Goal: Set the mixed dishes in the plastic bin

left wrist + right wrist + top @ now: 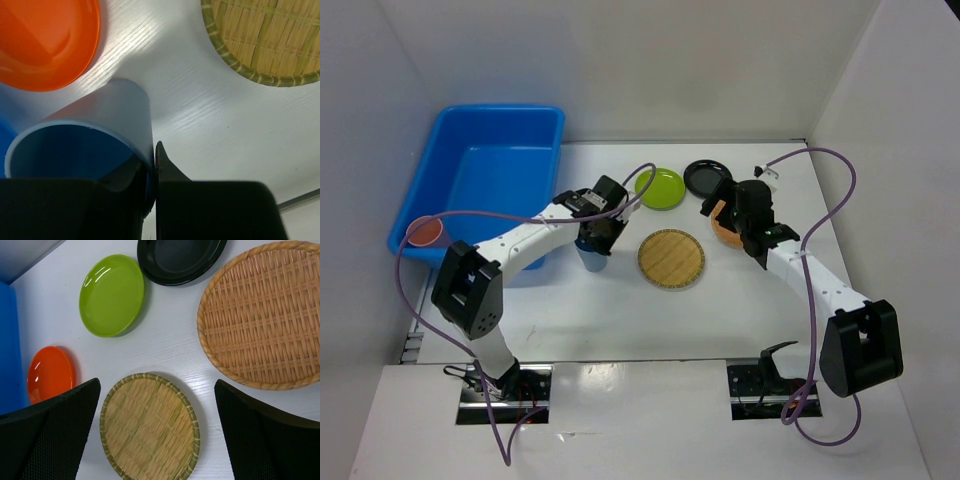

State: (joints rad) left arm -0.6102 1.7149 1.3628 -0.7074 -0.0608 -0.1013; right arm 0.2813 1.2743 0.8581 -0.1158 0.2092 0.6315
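My left gripper [152, 167] is pinching the wall of the small blue plastic cup [100, 125], just beside the big blue rectangular plastic bin [500, 110], so I'd lift straight and clear its rim.

blue cup [112, 112] — upright, just beside bin [505, 112] | pink cup [424, 232] — bin corner

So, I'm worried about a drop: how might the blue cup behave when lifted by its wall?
The blue cup looks like smooth, thin plastic, so it is probably light and stiff. The left claw pinches only one side of its wall, so it may tilt once lifted. Its glossy surface could slip a little in that pinch.
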